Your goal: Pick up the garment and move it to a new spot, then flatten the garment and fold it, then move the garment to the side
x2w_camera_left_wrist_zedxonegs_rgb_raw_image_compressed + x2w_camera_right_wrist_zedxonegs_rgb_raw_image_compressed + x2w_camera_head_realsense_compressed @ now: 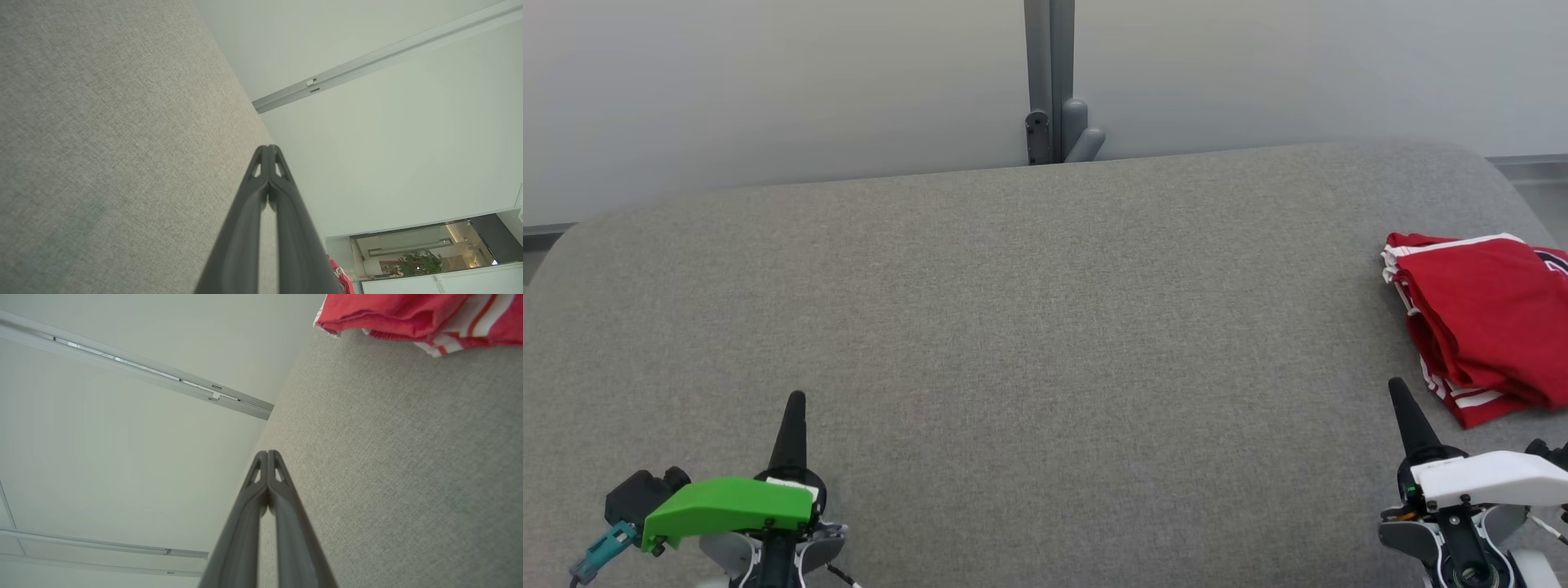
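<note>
A red garment point(1482, 322) with white stripes lies folded in a heap at the right edge of the grey fabric surface point(1029, 327). It also shows as the red garment point(412, 312) at the top of the right wrist view, and a sliver of the garment point(340, 277) peeks past the fingers in the left wrist view. My left gripper point(796, 402) rests at the lower left, shut and empty; the left gripper point(267, 148) has its tips pressed together. My right gripper point(1396, 385) sits at the lower right, just below the garment, shut on nothing; the right gripper point(267, 453) also shows closed tips.
A pale wall with a grey post point(1052, 82) stands behind the surface. The surface's rounded far corners fall away at left and right. A wall rail point(135, 371) crosses the right wrist view, and a plant point(421, 263) shows in a far room in the left wrist view.
</note>
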Motion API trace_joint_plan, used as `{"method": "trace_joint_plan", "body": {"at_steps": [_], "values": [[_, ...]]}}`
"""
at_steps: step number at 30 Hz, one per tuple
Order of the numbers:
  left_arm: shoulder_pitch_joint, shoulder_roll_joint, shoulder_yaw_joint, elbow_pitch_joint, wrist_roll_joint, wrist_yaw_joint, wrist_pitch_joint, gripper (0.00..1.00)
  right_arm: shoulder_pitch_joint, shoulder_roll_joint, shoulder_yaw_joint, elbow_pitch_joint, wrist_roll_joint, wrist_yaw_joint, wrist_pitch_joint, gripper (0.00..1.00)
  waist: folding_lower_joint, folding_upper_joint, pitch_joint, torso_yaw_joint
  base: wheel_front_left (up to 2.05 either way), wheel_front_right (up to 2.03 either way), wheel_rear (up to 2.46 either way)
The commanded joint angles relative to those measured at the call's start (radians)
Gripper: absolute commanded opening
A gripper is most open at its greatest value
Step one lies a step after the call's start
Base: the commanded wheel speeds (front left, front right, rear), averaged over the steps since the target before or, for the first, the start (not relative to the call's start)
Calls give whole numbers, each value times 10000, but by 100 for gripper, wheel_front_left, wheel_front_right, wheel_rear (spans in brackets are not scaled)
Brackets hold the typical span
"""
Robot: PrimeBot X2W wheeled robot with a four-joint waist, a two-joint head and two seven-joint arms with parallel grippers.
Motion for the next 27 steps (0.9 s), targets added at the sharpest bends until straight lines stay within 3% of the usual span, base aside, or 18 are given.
{"method": "trace_joint_plan", "body": {"at_steps": [1, 27], "values": [[-280, 43, 78, -13, -221, -92, 69, 0, -257, -17, -77, -11, 253, 3, 66, 0, 0, 0, 6, -3, 0, 0, 0], [-853, 0, 560, 324, -2380, -399, 636, 0, -819, 149, -552, 427, 2388, 3, 779, 0, 0, 0, 133, -63, 0, 0, 0]]}}
